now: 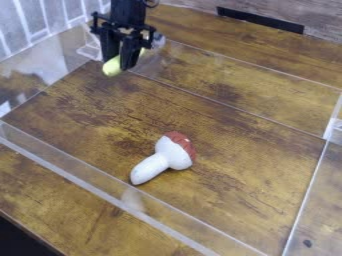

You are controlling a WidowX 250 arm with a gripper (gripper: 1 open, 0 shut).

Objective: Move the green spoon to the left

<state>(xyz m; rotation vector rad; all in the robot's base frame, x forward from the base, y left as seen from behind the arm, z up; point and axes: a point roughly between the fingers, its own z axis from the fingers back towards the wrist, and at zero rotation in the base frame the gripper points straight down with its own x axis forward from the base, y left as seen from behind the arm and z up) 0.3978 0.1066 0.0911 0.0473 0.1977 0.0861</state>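
Camera view: black tool (122, 55) up near the top left, pointing down, pressed together on the green spoon (112, 66). Spoon lifted off the wooden surface (241, 110), its yellow-green end poking out below the tool; shiny end seen behind the tool, at its right. Toy mushroom (163, 159) with white stem and red-brown cap lying on its side near the middle, well apart from the spoon. Clear plastic wall (80, 170) running across the front of the surface.

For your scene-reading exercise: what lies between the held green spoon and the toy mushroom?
Nothing: only bare wooden table separates the green spoon from the mushroom, in the camera view.
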